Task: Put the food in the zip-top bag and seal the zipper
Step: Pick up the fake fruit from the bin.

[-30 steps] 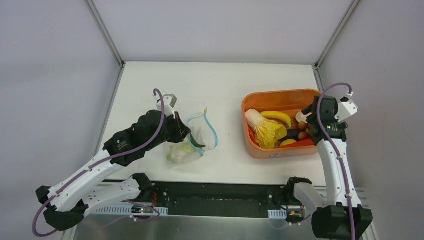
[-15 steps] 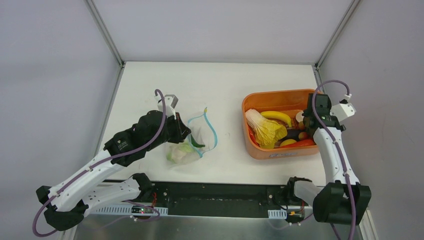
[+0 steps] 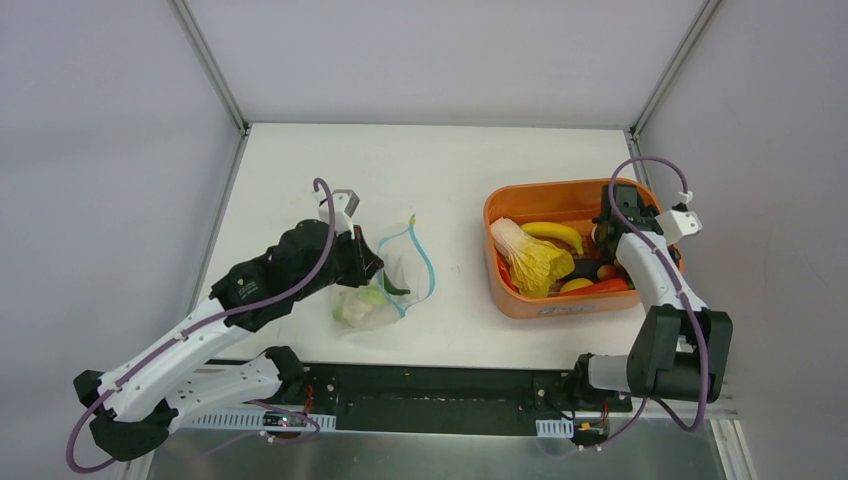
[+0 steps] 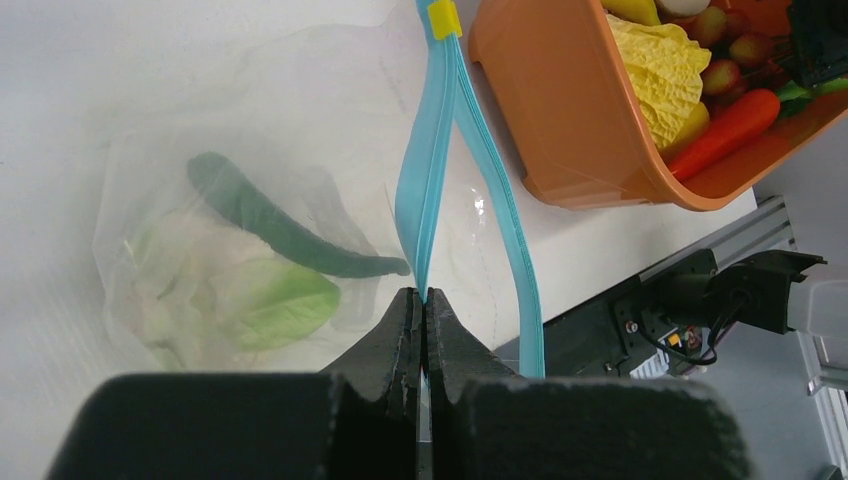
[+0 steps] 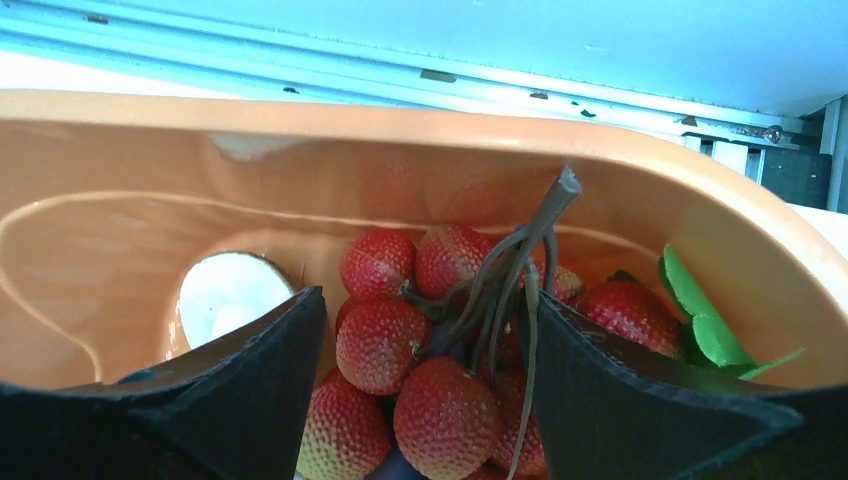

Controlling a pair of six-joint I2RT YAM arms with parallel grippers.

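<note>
The clear zip-top bag (image 3: 383, 290) lies on the white table left of centre, mouth spread. It holds a dark green pod (image 4: 270, 220) and a pale leafy vegetable (image 4: 235, 300). My left gripper (image 4: 421, 297) is shut on the blue zipper (image 4: 425, 190) partway along the left side of the mouth; in the top view, this gripper (image 3: 373, 266) sits at the bag's left edge. My right gripper (image 5: 424, 300) is down inside the orange tub (image 5: 400, 120), open, its fingers on either side of a bunch of red bumpy fruits (image 5: 440, 410) with a brown stem. More food fills the tub.
The orange tub (image 3: 560, 190) stands at the right, holding a yellow-white cabbage (image 3: 530, 258), a banana (image 3: 555, 232), an orange carrot (image 4: 725, 130) and a white-faced half fruit (image 5: 232, 295). Metal frame posts rise at the table's back corners. The table's near edge drops to a black rail.
My right arm has swung further over the tub and lowered onto the red bunch, and its jaws have narrowed. The left arm and the bag have not moved.
</note>
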